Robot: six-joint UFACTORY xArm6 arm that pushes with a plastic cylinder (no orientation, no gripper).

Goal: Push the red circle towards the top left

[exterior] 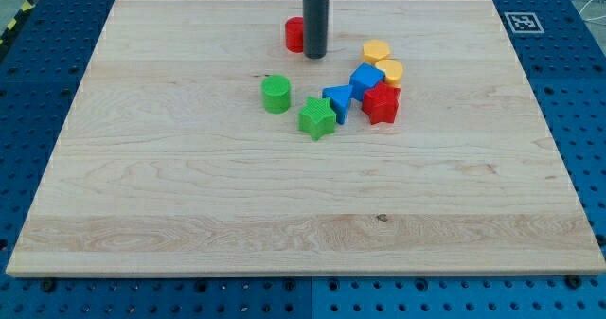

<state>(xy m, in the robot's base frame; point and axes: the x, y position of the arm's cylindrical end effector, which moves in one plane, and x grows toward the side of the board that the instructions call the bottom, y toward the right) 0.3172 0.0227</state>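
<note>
No jaws here, just a bare rod: my tip [314, 56] sits touching the red circle's [294, 35] right side, near the board's [189, 186] top edge, placed there to shove it leftward, apart from the green cylinder [276, 94].

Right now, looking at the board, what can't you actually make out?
- Red circle: its right part is hidden behind the rod, camera view.
- My tip: whether it touches the red circle can't be told.
- Rod's upper part: cut off by the view's top edge.
- Blue triangle: partly covered by the green star.
</note>
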